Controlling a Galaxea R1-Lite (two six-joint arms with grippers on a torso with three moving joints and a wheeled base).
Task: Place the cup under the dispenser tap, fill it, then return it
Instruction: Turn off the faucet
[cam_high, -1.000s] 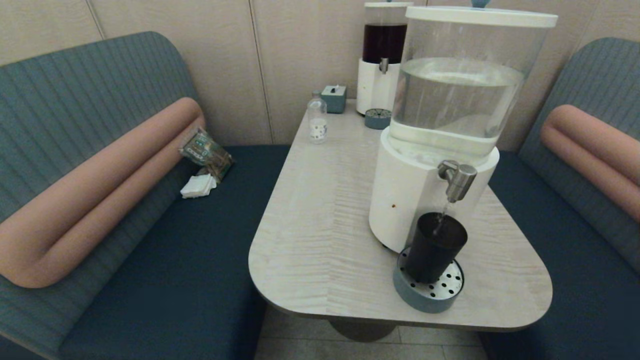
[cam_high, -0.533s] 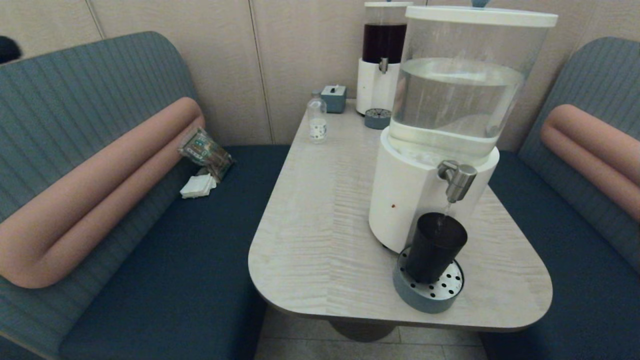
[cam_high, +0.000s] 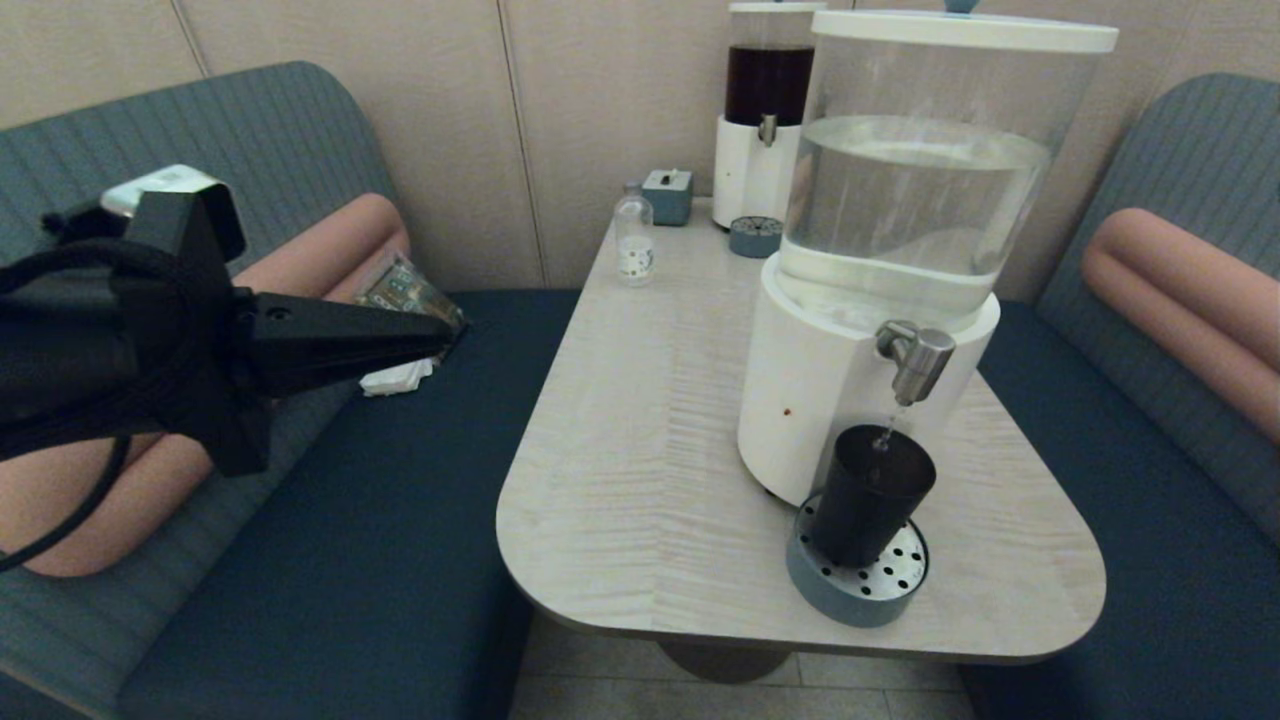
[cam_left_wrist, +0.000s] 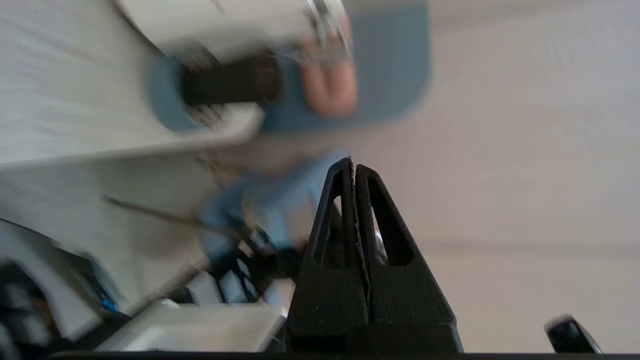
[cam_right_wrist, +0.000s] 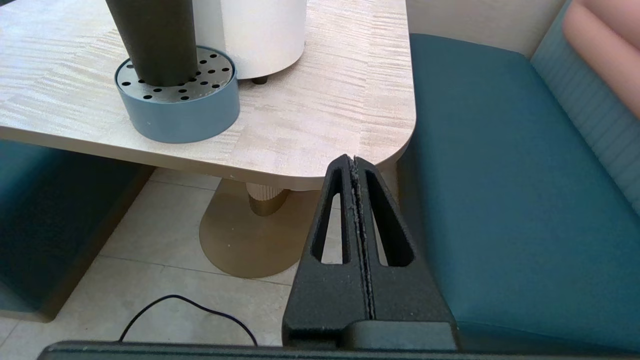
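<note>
The black cup (cam_high: 868, 495) stands upright on the blue perforated drip tray (cam_high: 855, 585), directly under the steel dispenser tap (cam_high: 915, 357). A thin stream of water runs from the tap into the cup. The cup's lower body (cam_right_wrist: 152, 40) and the tray (cam_right_wrist: 177, 102) also show in the right wrist view. My left gripper (cam_high: 440, 335) hangs shut and empty over the left bench, pointing toward the table, well apart from the cup. My right gripper (cam_right_wrist: 354, 160) is shut and empty, low beside the table's near right corner, outside the head view.
The big white-based dispenser (cam_high: 860, 380) takes up the table's right side. At the back stand a dark-liquid dispenser (cam_high: 765, 110), a small clear bottle (cam_high: 634, 240) and a tissue box (cam_high: 668, 195). A packet (cam_high: 405, 295) and napkins (cam_high: 400, 377) lie on the left bench.
My left arm has swung into the head view from the left, over the bench. The cup, tray and running water stay as they were.
</note>
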